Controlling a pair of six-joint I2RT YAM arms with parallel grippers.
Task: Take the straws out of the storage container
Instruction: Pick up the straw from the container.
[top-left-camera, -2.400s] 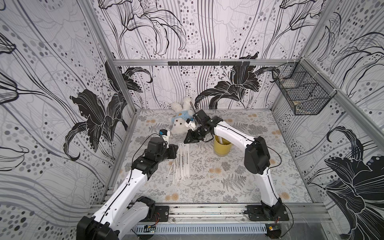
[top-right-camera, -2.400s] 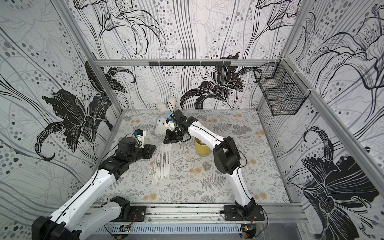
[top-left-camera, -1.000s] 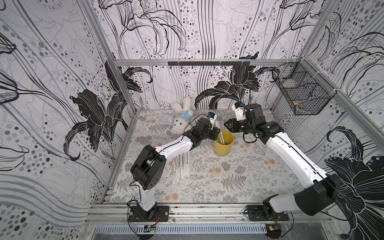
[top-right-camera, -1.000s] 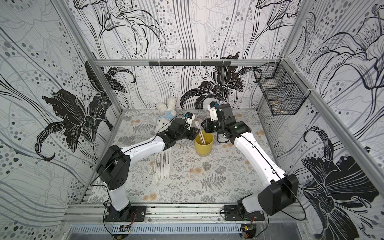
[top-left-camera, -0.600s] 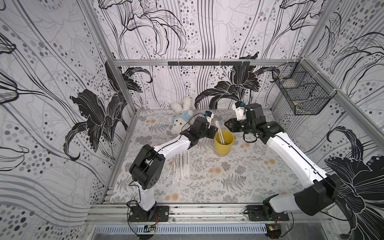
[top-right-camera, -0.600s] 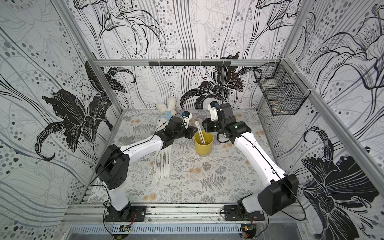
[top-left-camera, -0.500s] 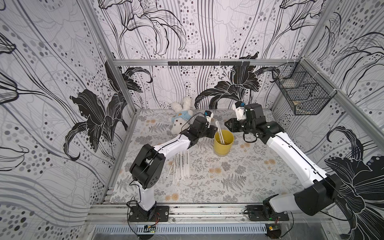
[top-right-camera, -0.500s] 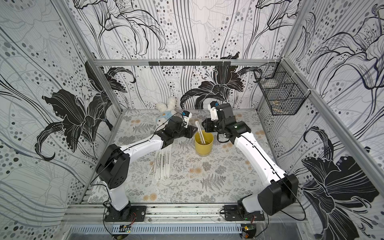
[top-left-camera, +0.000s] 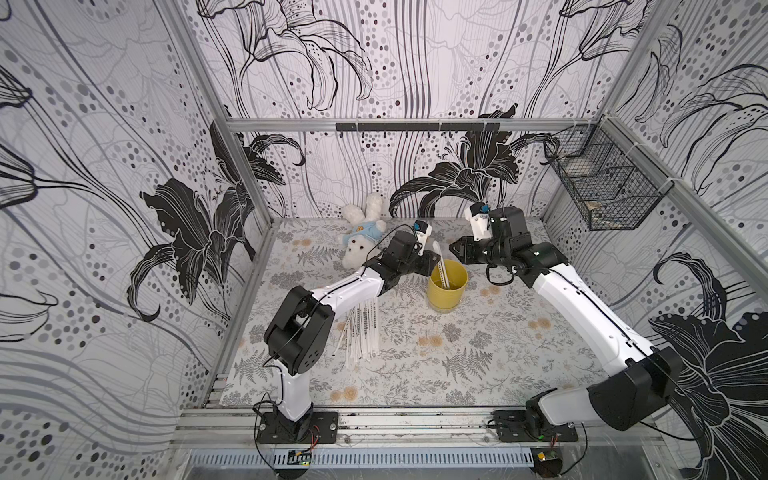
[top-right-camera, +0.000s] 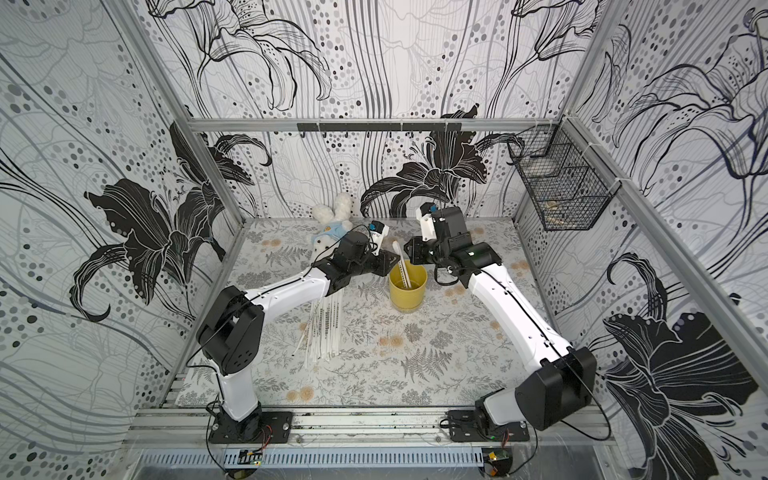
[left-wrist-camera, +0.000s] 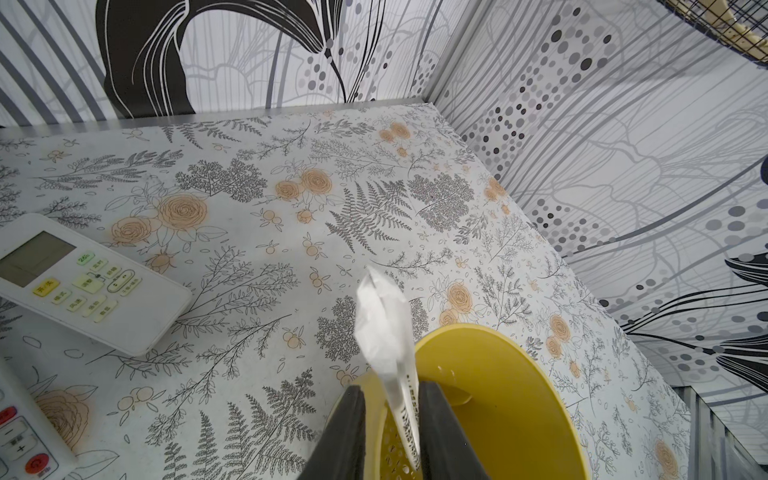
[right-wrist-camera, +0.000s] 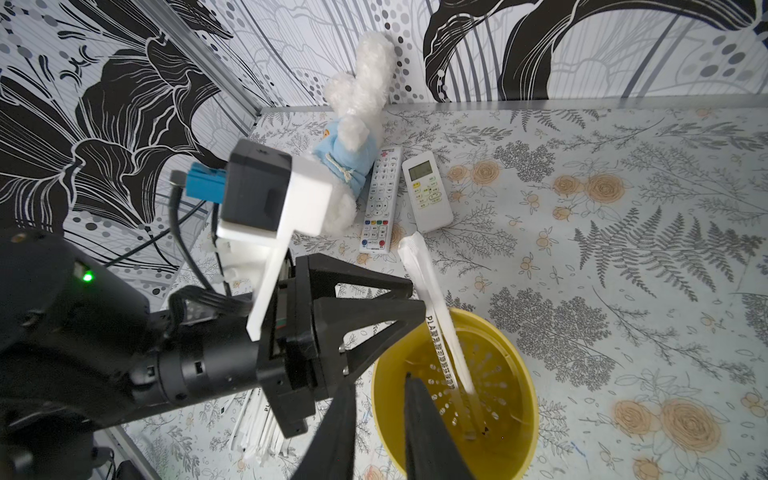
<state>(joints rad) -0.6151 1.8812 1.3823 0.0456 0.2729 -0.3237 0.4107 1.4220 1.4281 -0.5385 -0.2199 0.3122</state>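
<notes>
The yellow cup (top-left-camera: 448, 291) stands upright on the floral tabletop (top-left-camera: 478, 353), a little toward the far side. Two paper-wrapped straws stand in it, leaning to the far left with their upper ends well above the rim. The left gripper (left-wrist-camera: 392, 388) reaches in from the left at the cup's rim. Its jaws are apart with the straws between them, and a gap shows beside the straws, so they are not clamped. The right gripper (right-wrist-camera: 380, 380) hovers just beyond the cup's far-right rim, jaws apart and empty. A pile of straws (top-left-camera: 362, 332) lies on the tabletop left of the cup, partly under the left arm. Toward the far edge lie a white plush rabbit (top-left-camera: 361, 237) and two white remote controls (right-wrist-camera: 428, 193), side by side.
</notes>
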